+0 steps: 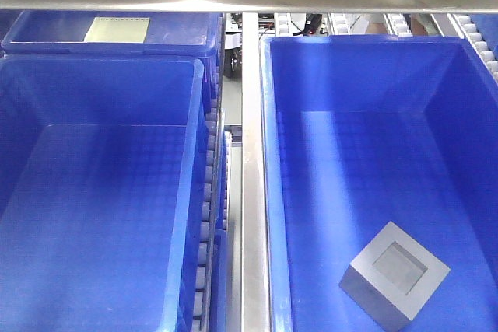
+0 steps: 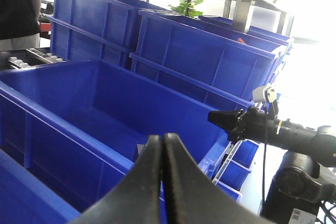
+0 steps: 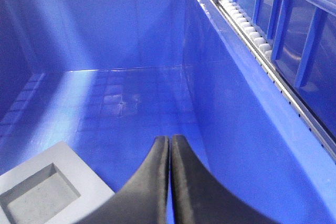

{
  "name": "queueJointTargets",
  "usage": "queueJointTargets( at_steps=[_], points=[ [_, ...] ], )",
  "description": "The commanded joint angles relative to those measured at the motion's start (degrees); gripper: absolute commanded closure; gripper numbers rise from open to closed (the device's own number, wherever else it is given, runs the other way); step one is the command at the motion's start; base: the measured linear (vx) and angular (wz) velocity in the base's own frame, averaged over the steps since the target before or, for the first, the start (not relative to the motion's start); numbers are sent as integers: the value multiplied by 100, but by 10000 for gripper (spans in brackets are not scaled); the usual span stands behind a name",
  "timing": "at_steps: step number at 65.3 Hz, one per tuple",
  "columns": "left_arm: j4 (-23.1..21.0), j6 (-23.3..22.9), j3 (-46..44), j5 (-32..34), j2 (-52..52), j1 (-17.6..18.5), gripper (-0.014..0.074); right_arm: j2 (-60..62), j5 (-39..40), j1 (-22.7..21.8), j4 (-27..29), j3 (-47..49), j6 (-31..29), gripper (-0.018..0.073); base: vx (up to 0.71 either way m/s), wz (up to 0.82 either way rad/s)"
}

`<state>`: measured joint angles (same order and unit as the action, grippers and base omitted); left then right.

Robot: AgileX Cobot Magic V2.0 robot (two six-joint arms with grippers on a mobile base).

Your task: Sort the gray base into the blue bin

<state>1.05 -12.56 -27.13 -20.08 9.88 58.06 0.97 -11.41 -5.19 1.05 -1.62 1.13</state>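
Two blue bins sit side by side on a roller rack, split by a metal rail (image 1: 250, 192). The right blue bin (image 1: 274, 192) holds the gray base (image 1: 394, 276) on its grid floor, recess up. The left bin (image 1: 191, 192) has white rollers (image 1: 208, 192) along its right side

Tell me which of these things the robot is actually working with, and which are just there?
Part of the job:
gray base, lying in the blue bin
right gripper, closed, above that bin's floor

Just there:
other blue bin to the left
stacked crates behind
left gripper, closed
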Motion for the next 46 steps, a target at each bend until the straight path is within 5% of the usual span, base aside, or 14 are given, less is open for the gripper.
queueJointTargets(
  at_steps=[1,19,37,46],
  points=[
    [-6,-29,-141,383,74,22,603,10,295,2,-38,-9,-44,564,0,0],
    [-9,47,-141,389,74,22,603,10,295,2,-38,-9,-44,564,0,0],
    [-468,1039,-141,379,74,22,603,10,295,2,-38,-9,-44,564,0,0],
    [-467,1075,-141,379,74,22,603,10,295,2,-38,-9,-44,564,0,0]
  ],
)
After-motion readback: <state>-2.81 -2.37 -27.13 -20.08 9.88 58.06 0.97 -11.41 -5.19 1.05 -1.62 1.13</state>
